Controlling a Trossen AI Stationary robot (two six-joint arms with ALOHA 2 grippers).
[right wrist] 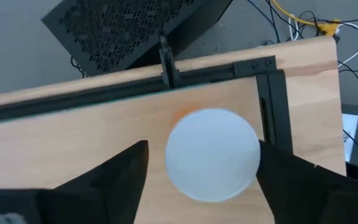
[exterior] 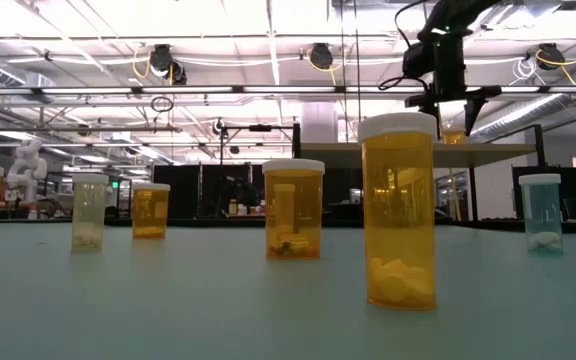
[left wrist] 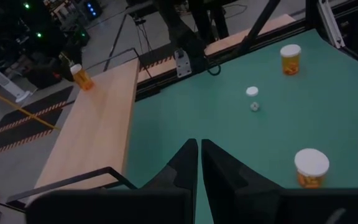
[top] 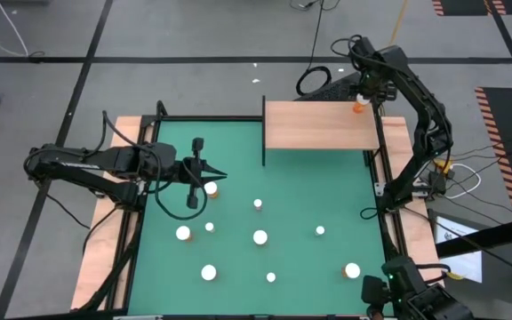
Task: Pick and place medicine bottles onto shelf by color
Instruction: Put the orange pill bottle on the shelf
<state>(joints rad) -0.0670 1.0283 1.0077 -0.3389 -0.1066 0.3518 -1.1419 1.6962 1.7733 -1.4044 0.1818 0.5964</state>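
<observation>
**Orange bottle set down at the far right corner of the shelf**

The right gripper (right wrist: 204, 171) is seen directly above the shelf (top: 314, 126), at its far right corner, with an orange medicine bottle (top: 358, 108) standing between its fingers. In the right wrist view the bottle's white cap (right wrist: 212, 154) fills the gap, and a sliver of daylight shows only on the left of it, so the fingers appear spread rather than clamped on it (whether a pad grazes the body lower down cannot be told). The bottle is judged to be resting on the board.

The step in hand is taken to be the release. It would be done well by a full parting of the fingers and a straight lift, so that neither finger drags the cap sideways; the bottle stands near the shelf's back edge and could be tipped off by a slanted withdrawal.

The bottle's long axis is upright, cap uppermost, with no lean visible.

The left gripper (left wrist: 199, 163) waits over the green mat (top: 238, 178), to the left of the shelf, its fingers pressed together and holding nothing. The remaining bottles (top: 260, 236) stand upright on the mat, on the near side of the shelf.
</observation>
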